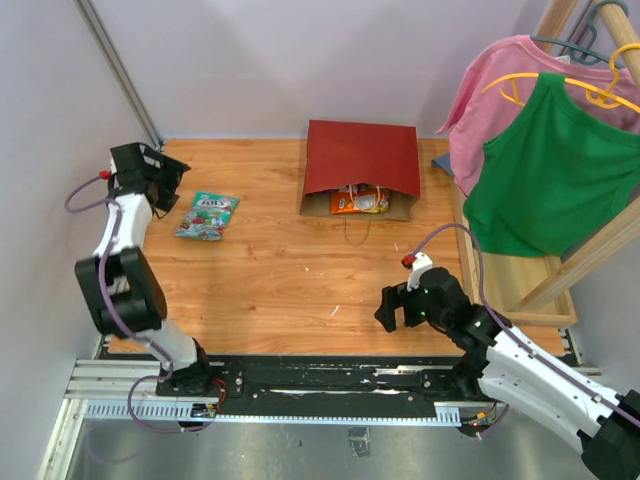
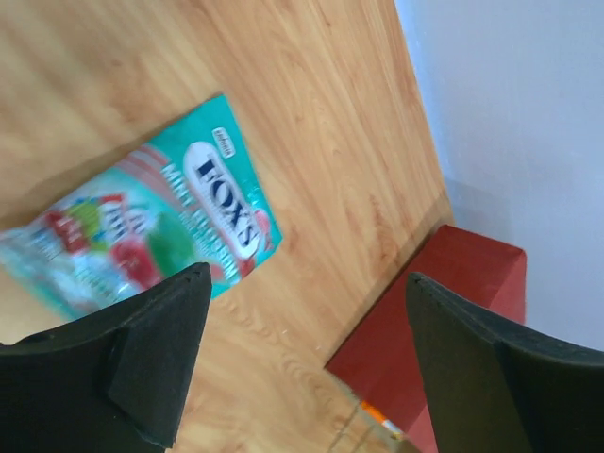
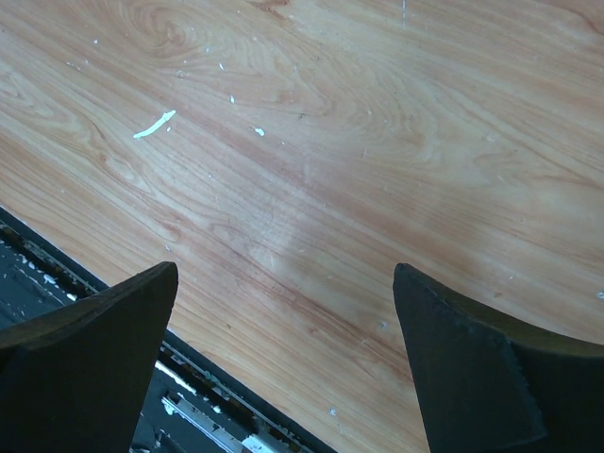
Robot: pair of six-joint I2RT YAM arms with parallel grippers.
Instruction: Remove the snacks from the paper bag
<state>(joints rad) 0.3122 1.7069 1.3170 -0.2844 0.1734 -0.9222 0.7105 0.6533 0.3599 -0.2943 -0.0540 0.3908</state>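
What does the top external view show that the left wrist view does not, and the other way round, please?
Only the top external view shows the right gripper, open over the table, and the pink shirt and green shirt hanging at the right. Only the left wrist view shows the left gripper close up, open with nothing between its fingers, and readable lettering on the teal packet. Both show that packet lying flat on the wooden table and the dark red paper bag.
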